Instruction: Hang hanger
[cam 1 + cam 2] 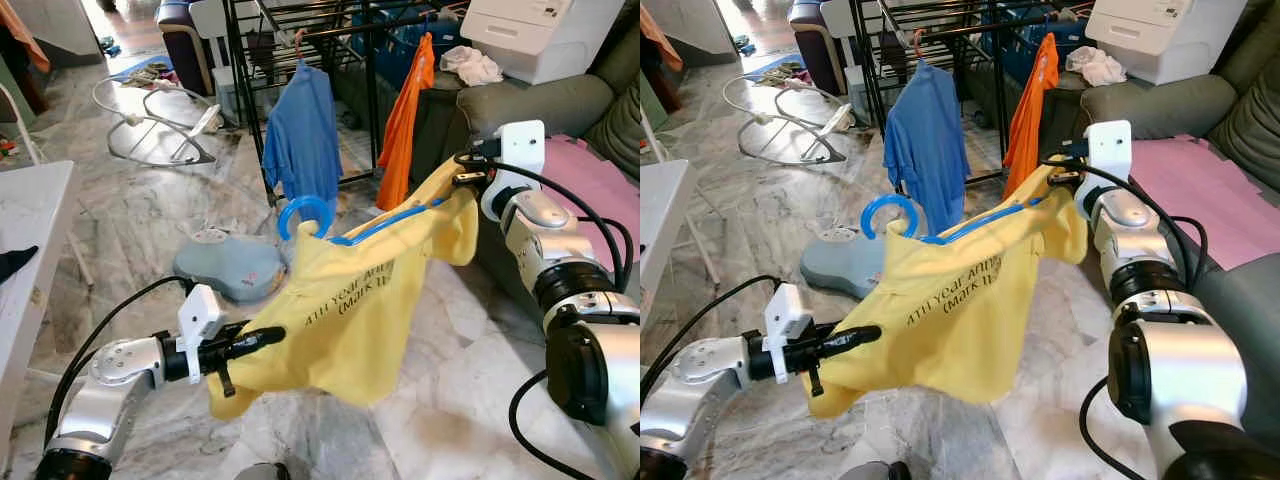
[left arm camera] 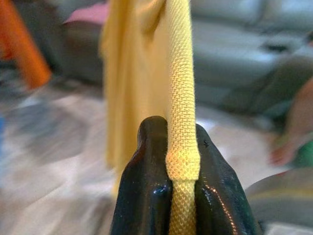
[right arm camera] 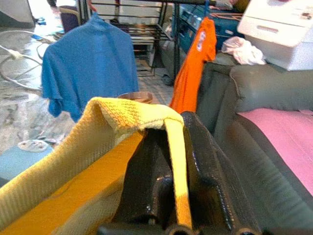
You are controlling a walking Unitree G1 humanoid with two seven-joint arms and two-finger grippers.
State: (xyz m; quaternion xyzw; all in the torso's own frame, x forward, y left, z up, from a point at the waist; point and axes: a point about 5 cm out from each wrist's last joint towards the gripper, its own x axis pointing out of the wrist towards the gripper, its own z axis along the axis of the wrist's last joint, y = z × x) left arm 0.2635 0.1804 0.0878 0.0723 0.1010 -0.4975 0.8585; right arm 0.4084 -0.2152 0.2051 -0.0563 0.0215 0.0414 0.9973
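A yellow shirt (image 1: 350, 310) on a blue hanger (image 1: 345, 228) is held stretched in the air between the two grippers, above a pale marble floor (image 1: 130, 215). The shirt is a knitted, bright yellow fabric with dark lettering printed across its front; it hangs slanted, its high end at 2 o'clock and its low end at 8 o'clock. The hanger's round blue hook (image 1: 303, 214) stands up out of the collar at about 11 o'clock of the shirt, and a thin blue arm of the hanger is seen running along the upper edge of the cloth toward the right gripper.

The left gripper (image 1: 262, 338) is closed on the lower shoulder of the shirt; in the left wrist view a ribbed yellow edge (image 2: 182, 112) is pinched tight between the two black fingers (image 2: 142, 196). The right gripper (image 1: 470, 180) is clamped on the upper corner of the shirt, and in the right wrist view a yellow fold (image 3: 142, 117) is draped over and gripped between its fingers.

Behind the shirt, at 12 o'clock, a black drying rack (image 1: 260, 60) is seen, with a blue shirt (image 1: 303, 135) and an orange garment (image 1: 405, 125) hanging from it. A grey sofa (image 1: 540, 105) with a pink cover (image 1: 605, 185) lies at 2 o'clock, and a grey-blue cushion-like object (image 1: 225, 268) lies on the floor at 9 o'clock of the shirt.
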